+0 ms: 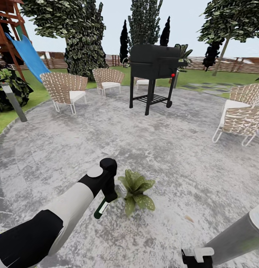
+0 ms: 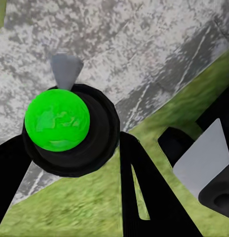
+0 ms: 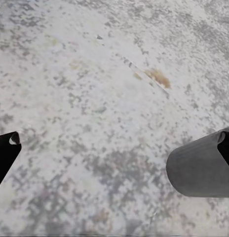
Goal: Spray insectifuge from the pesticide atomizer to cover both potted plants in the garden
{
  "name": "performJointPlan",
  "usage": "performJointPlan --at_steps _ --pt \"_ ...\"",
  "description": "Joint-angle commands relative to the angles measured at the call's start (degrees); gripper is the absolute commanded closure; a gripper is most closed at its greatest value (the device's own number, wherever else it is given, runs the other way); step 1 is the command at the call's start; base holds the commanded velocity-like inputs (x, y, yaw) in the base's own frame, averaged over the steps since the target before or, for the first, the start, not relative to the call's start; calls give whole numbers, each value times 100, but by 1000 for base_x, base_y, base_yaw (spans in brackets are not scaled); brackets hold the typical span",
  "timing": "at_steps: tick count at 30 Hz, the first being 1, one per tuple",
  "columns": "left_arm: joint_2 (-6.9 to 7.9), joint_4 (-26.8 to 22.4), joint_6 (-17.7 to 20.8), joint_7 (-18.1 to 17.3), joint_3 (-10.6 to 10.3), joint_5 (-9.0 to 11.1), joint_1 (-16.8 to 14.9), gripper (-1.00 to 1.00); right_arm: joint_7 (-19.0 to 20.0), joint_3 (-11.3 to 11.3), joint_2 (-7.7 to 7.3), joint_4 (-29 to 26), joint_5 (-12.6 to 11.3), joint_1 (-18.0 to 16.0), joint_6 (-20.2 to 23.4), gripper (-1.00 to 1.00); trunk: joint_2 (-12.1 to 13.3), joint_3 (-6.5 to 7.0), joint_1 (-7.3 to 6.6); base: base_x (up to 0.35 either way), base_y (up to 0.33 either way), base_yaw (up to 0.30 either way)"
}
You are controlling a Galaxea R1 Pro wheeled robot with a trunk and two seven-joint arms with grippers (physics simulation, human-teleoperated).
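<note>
Beyond potted plant (image 1: 136, 190): chairs (image 1: 66, 89), grill (image 1: 154, 72).

Plant's pot (image 1: 121, 190) behind left gripper (image 1: 107, 197)

grey patio (image 1: 181, 156), wicker chairs (image 1: 64, 89), black grill (image 1: 153, 65)

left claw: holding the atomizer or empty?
Holding. Left claw is shut on the atomizer; its black fingers flank the green bottle, beside the potted plant.
</note>
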Motion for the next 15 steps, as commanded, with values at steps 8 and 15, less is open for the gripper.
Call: performJointPlan --at_steps 8,15 --pt "-2 -2 69 -57 1 -62 7 100 -34 50 -2 -7 -21 1 -3 -100 -2 -5 -4 -244 -20 246" --pt "-2 -60 90 281 -100 -7 612 100 -27 53 13 -8 -17 1 -3 -100 -2 -5 -4 -5 0 11"
